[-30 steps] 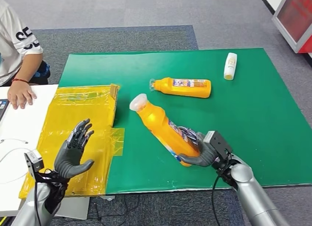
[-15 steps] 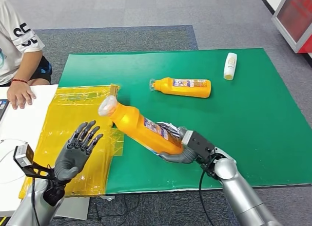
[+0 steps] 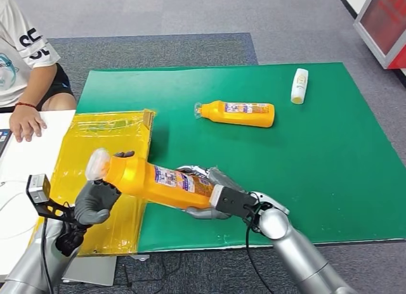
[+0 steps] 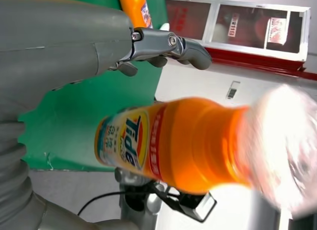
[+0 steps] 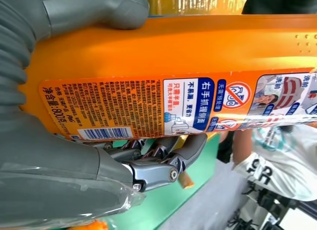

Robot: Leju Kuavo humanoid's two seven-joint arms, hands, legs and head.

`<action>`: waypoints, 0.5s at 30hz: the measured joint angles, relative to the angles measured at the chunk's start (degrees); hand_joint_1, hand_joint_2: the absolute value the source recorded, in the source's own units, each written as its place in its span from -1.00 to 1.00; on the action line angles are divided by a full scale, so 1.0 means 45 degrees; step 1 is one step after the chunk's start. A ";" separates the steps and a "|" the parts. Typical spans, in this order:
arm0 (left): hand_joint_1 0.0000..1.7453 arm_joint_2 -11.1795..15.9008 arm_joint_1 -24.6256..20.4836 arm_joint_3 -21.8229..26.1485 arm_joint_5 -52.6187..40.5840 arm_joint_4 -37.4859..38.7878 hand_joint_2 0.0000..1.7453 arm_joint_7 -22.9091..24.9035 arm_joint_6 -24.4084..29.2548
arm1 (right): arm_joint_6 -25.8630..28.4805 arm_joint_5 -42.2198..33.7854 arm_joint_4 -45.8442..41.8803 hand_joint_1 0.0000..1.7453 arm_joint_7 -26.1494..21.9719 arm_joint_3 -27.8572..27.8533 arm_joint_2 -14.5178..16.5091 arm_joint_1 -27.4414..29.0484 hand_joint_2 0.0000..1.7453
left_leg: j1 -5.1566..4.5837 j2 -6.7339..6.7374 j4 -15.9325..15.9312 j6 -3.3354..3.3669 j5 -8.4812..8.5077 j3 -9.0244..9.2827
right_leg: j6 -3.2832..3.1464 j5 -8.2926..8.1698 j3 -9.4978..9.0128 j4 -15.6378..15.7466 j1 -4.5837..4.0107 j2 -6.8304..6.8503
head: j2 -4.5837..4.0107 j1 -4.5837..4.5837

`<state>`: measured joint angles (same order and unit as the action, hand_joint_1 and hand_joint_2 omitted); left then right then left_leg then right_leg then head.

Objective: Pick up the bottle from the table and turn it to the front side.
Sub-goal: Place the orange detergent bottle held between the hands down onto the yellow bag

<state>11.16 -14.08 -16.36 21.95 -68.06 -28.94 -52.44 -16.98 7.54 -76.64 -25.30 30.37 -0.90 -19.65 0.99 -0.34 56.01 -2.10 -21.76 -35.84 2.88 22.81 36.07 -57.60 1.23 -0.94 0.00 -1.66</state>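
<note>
Above the near edge of the green tabletop (image 3: 335,148), head view: the right robot hand (image 3: 205,196) grips the base end of an orange bottle (image 3: 153,178), held clear of the surface and nearly level, cap end toward the left. The left robot hand (image 3: 96,202) sits under the neck, fingers extended — contact cannot be confirmed here. A second orange bottle (image 3: 239,113) and a small white bottle (image 3: 299,85) lie farther back; a yellow plastic bag (image 3: 96,135) lies to the left. A person's hand (image 3: 26,121) rests on a white surface.

Left wrist view: bottle front label faces the camera; left fingers (image 4: 176,45) are extended and apart from it.

Right wrist view: fingers and thumb wrap the bottle's back label — firm grasp.
</note>
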 joint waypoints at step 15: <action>-1.00 0.0236 -0.1155 -0.0711 0.0147 0.0316 1.00 0.0215 0.0500 | 0.0262 0.0146 -0.0638 1.00 -0.0097 0.0452 0.0220 -0.0005 1.00 | 0.0000 0.0000 0.0000 -0.0001 0.0001 0.0000 | 0.0000 0.0000 0.0001 0.0000 0.0000 0.0000 | 0.0000 0.0002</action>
<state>12.22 -19.28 -19.56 22.61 -66.64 -27.98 -50.19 -15.80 8.20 -79.51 -25.74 32.41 0.09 -19.67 0.99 -0.34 56.01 -2.10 -21.75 -35.84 2.88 22.81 36.07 -57.60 1.23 -0.94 0.00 -1.64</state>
